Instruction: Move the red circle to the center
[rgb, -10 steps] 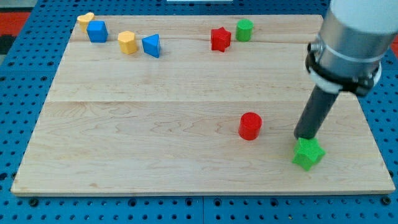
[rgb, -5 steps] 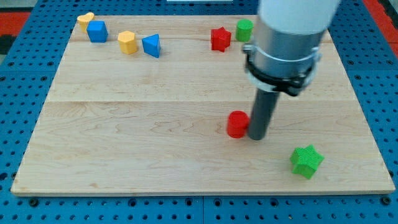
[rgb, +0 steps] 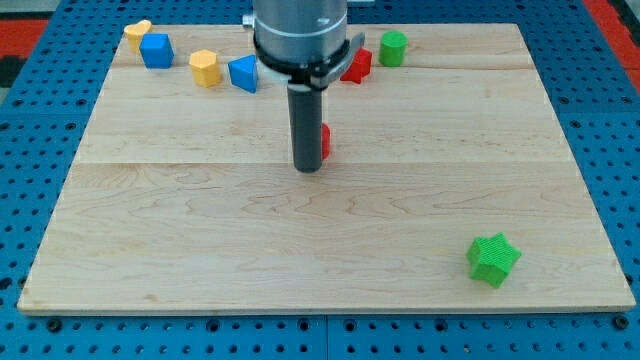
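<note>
The red circle (rgb: 325, 141) sits near the middle of the wooden board (rgb: 200, 220), mostly hidden behind my dark rod; only its right edge shows. My tip (rgb: 308, 168) rests on the board just in front of and slightly left of the red circle, touching or very close to it.
A green star (rgb: 493, 259) lies at the view's bottom right. Along the top stand a yellow block (rgb: 138, 34), a blue block (rgb: 156, 50), a yellow hexagon-like block (rgb: 205, 68), a blue triangle (rgb: 244, 73), a red star (rgb: 357, 64) partly behind the arm, and a green cylinder (rgb: 393, 47).
My tip has swept from beside the green star leftward and upward across the board. The red circle has moved with it up and left to the board's middle. The green star shifted slightly.
</note>
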